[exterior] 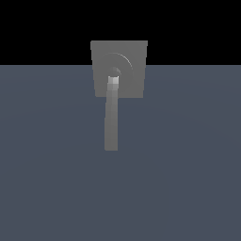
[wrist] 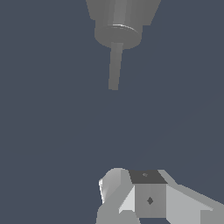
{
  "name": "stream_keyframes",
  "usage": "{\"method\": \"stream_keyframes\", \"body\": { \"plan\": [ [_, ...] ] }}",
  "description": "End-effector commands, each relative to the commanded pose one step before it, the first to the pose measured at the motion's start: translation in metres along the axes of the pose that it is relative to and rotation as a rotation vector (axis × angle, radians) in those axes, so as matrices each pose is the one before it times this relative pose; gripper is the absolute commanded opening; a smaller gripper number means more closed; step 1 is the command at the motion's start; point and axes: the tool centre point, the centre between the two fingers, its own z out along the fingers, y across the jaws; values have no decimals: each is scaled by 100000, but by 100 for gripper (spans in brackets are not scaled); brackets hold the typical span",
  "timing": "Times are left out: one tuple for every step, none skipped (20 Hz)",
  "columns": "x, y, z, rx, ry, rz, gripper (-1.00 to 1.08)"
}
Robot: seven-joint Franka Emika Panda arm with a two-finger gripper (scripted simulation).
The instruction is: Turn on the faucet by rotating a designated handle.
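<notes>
The faucet is a matte grey square plate with raised rings, standing at the far middle of the exterior view. Its handle, a long narrow light-grey bar with a paler end at the rings, reaches from the plate's centre toward the camera. The wrist view shows the faucet and its round boss, with the handle sticking out of it. My gripper appears only in the wrist view. It is well clear of the handle's tip, touching nothing. Its two fingers lie close together with no gap showing and nothing between them.
A flat blue-grey floor spreads all around the faucet, and black background lies behind it. The arm does not show in the exterior view.
</notes>
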Motion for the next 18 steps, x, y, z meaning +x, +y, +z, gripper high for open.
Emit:
{"method": "stream_keyframes", "body": {
  "plan": [
    [0,1,0,0,0,0,-100],
    [14,8,4,66,20,3,-100],
    [37,50,7,248,72,16,-100],
    [63,79,14,415,113,35,-100],
    [89,111,22,611,150,69,-100],
    [108,134,31,791,160,125,-100],
    [96,120,34,783,111,167,-100],
    [74,99,33,715,48,198,-100],
    [53,69,33,611,-16,213,-100],
    [28,37,27,444,-63,193,-100],
    [7,11,17,233,-73,129,-100],
    [-26,-26,-8,0,0,0,-100],
    [9,2,-2,-185,1,-63,-100],
    [-5,-9,-31,-389,150,-235,-100],
    [4,1,-47,-533,260,-360,-100],
    [13,11,-65,-702,373,-496,-100],
    [19,18,-84,-892,486,-641,-100],
    [25,23,-104,-1097,594,-789,-100]
  ]
}}
